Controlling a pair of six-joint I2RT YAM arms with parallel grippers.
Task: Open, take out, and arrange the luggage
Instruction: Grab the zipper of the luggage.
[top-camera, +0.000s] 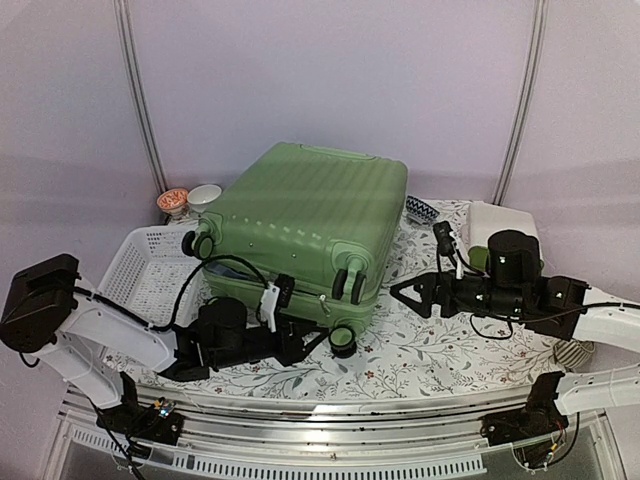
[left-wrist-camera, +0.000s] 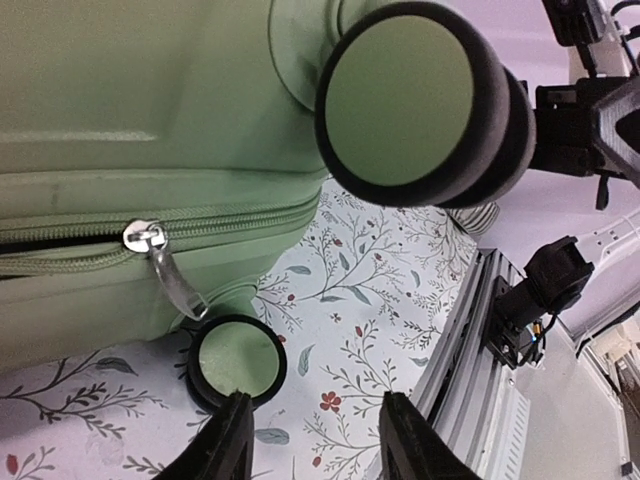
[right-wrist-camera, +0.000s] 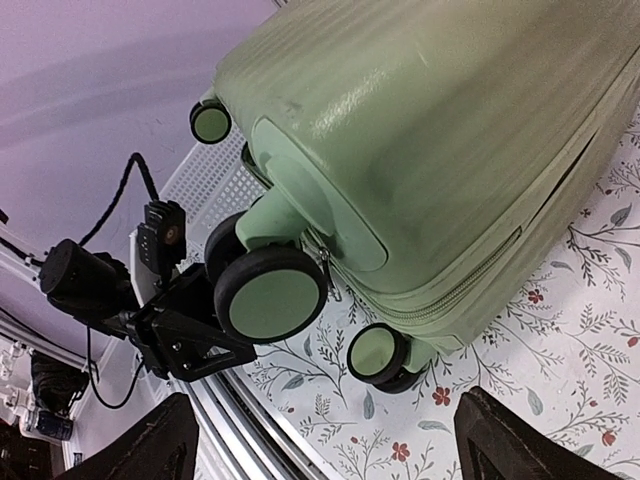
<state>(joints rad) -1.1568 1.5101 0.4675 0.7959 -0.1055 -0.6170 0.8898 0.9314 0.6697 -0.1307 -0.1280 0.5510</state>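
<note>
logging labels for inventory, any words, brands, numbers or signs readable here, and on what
No text can be read in any view.
The luggage shows no brand or label on its shell or zipper pull.
The tablecloth bears only a flower print.
The basket is plain.

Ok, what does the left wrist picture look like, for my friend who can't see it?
The light-green luggage fills the top, close up, its silver zipper pull hanging from the zip. A big wheel and a small wheel, black with green centres, stick out, and the left gripper, open and empty, hovers just below over the flowery tablecloth.
</note>
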